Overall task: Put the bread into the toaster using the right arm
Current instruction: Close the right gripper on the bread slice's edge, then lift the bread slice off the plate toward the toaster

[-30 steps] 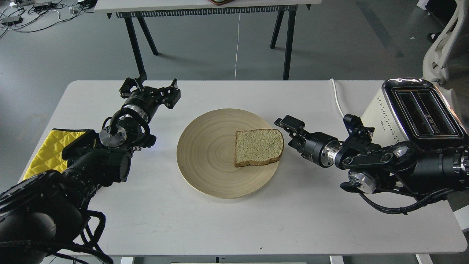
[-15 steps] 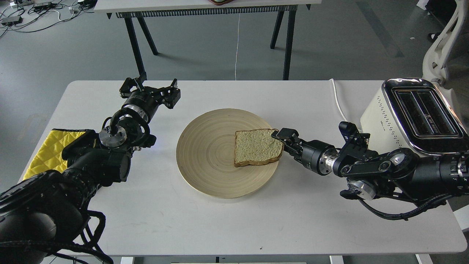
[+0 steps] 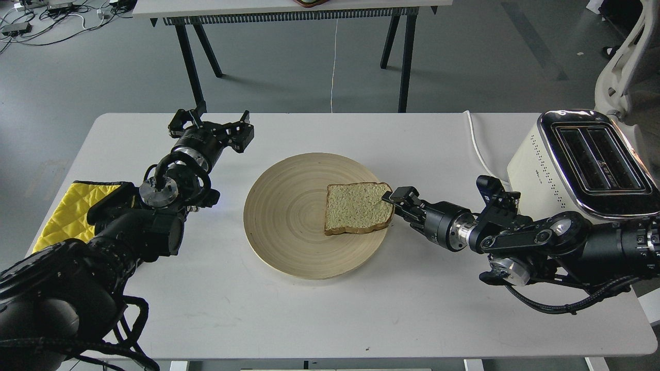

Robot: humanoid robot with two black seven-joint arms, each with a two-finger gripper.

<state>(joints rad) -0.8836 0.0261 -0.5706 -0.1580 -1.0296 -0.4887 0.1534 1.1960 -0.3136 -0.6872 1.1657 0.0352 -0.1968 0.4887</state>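
The bread lies flat on the right half of a round wooden plate in the middle of the white table. The toaster stands at the table's right edge, both slots empty. My right arm reaches in from the right, low over the table. Its gripper is at the bread's right crust edge and touches it. Its fingers look dark and close together, so I cannot tell them apart. My left gripper is open and empty, left of and behind the plate.
A yellow quilted cloth lies at the table's left edge under my left arm. A white cable runs from the toaster towards the table's back edge. Another table stands behind.
My right gripper has moved left and down to the bread's right edge. The bread and the plate have slid a little to the left. The left arm has not moved.
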